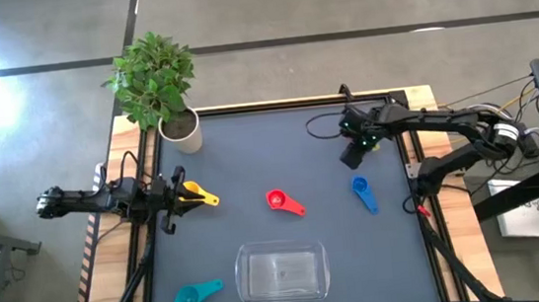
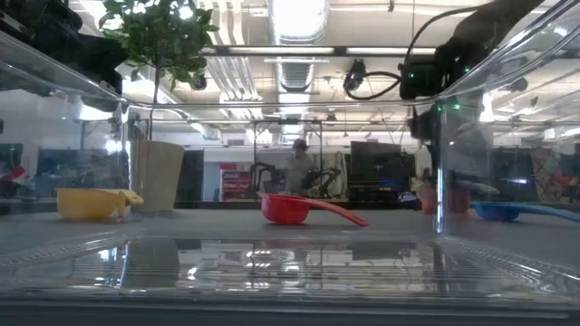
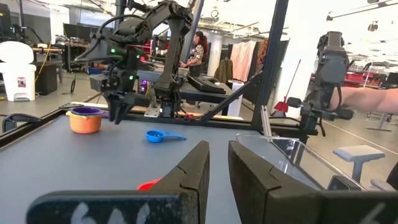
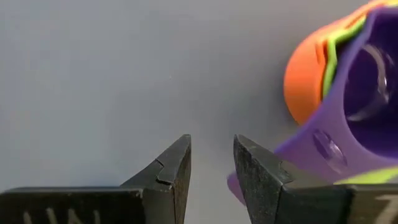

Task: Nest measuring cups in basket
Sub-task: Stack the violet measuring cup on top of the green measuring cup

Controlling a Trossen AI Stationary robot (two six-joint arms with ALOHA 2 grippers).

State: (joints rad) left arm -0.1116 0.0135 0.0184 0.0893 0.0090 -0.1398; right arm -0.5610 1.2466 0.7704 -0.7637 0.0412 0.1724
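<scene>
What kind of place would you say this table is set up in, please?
Probably a robotics lab or workshop: exposed ceiling ducts, workbenches with equipment, a person at a desk behind.

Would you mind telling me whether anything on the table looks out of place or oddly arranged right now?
One thing stands out: a small stack of cups, purple and green inside orange, is nested on the mat beneath the right gripper, not in the basket, which is empty. Nothing looks spilled or damaged.

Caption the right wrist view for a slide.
Right gripper, fingers slightly apart and empty, hovers over the grey table beside a nested stack: purple cup in green in orange.
</scene>
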